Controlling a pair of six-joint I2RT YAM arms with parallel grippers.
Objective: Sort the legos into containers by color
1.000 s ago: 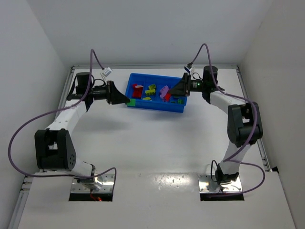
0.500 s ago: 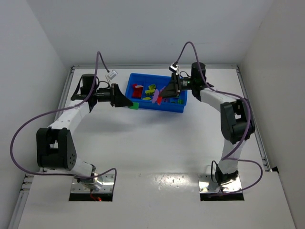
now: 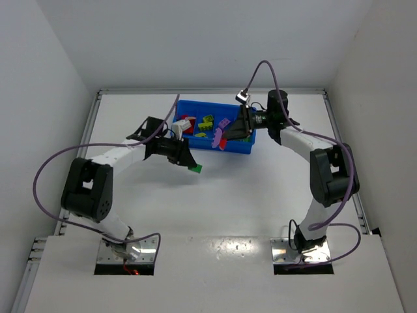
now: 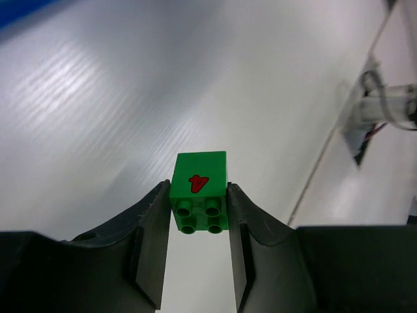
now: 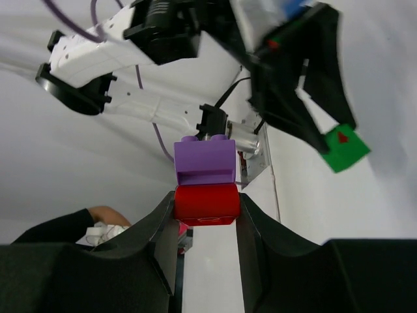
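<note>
Left pincer [image 4: 199, 207] is pressed against both sides of a green brick [image 4: 199, 190] marked with a red figure, studs toward the wrist camera, gripped squarely. A second ago this pincer sat at the near left corner of the blue tray [image 3: 215, 149]. It has since swung out and now holds the green brick above the bare table [image 3: 247, 195], in front of the tray and clear of it. Right pincer [image 5: 206, 207] pinches a red brick [image 5: 206, 203] with a purple brick [image 5: 203, 162] clipped on top of it, the two joined as one piece. This pincer has shifted from over the right end of the tray toward its middle, and the joined piece now hangs about over the front wall; whether it is inside the rim cannot be told from above. The tray holds a yellow brick [image 3: 207, 120] and a pink brick [image 3: 223, 122] among others; which compartment each lies in is not clear. Assessment: neither carried piece is deposited, and the green brick has moved away from the tray rather than into it, so that placement is outstanding. The purple-and-red piece mixes two colours and, in my judgement, should be pulled apart before sorting. The two pincers now face each other closely, which would suit that, but the left one is occupied and would first have to set its brick down.
</note>
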